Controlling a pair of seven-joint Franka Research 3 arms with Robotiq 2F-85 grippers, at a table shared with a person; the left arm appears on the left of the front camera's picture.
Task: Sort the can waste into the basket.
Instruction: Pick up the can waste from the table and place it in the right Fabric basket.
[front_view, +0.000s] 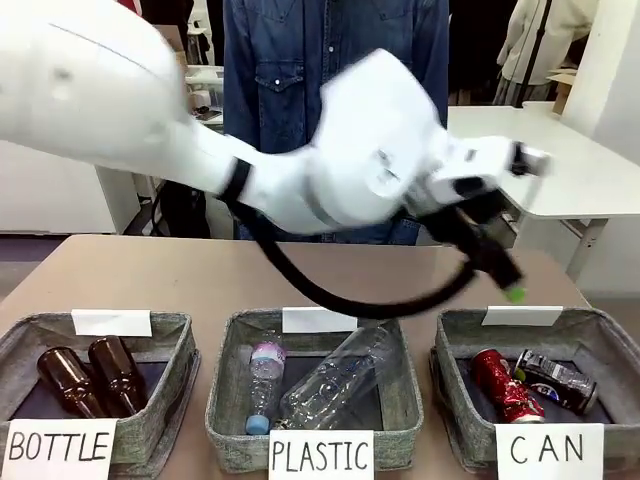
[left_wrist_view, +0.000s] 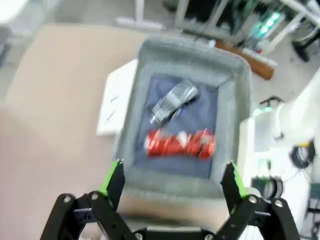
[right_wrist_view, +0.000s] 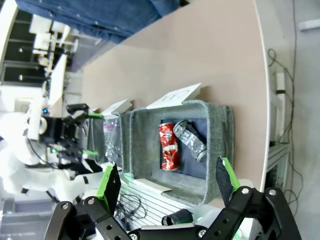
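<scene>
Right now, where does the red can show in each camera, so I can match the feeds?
Front view: red can at lower right, in the CAN basket, left of the dark can.
Left wrist view: centre, lying nearer the fingers than the dark can.
Right wrist view: centre, upright in the picture, left of the dark can.
Shared landmark: the CAN basket's grey rim.

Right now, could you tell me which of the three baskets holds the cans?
The basket signed "CAN", on the robot's right, holds the red can and the dark can; the other two hold bottles.
</scene>
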